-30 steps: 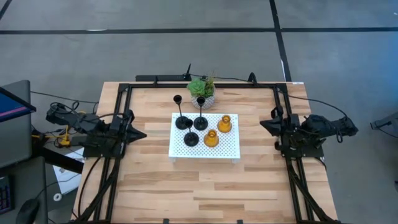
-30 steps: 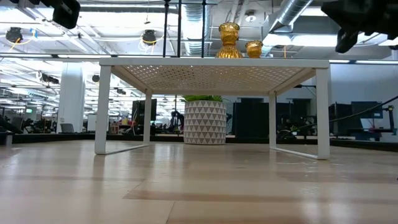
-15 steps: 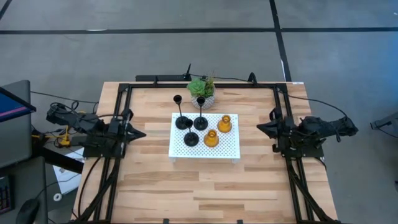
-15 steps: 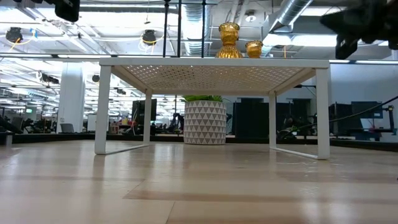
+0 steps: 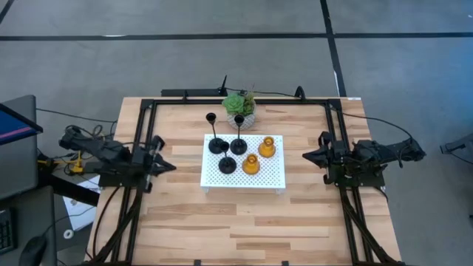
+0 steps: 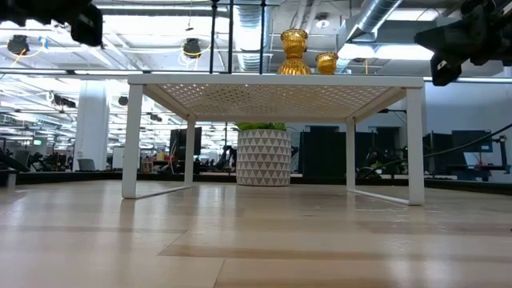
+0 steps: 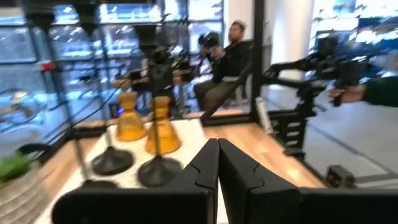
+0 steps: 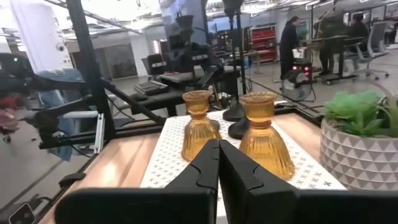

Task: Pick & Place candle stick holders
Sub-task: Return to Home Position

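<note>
Several candle stick holders stand on their bases on a white perforated stand (image 5: 273, 181) in the middle of the table. They are two tall black ones (image 5: 214, 144) (image 5: 238, 143), a short black one (image 5: 227, 164) and two amber ones (image 5: 267, 147) (image 5: 250, 164). My left gripper (image 5: 174, 167) hovers shut to the left of the stand, pointing at it. My right gripper (image 5: 304, 157) hovers shut to the stand's right, also pointing at it. The left wrist view shows the amber holders (image 7: 163, 127) beyond the shut fingers (image 7: 217, 149); the right wrist view shows them (image 8: 264, 134) close ahead.
A green plant in a white patterned pot (image 5: 239, 107) stands just behind the stand's far edge. Black frame rails (image 5: 140, 133) (image 5: 334, 125) run along both table sides. Bare wood lies in front of the stand (image 5: 244, 222). People sit and stand in the room beyond (image 7: 233, 56).
My left gripper has sunk a little and shifted slightly toward the table's near edge, rolling somewhat. My right gripper has tipped downward to about level. Both stay shut. The holders have not moved.
</note>
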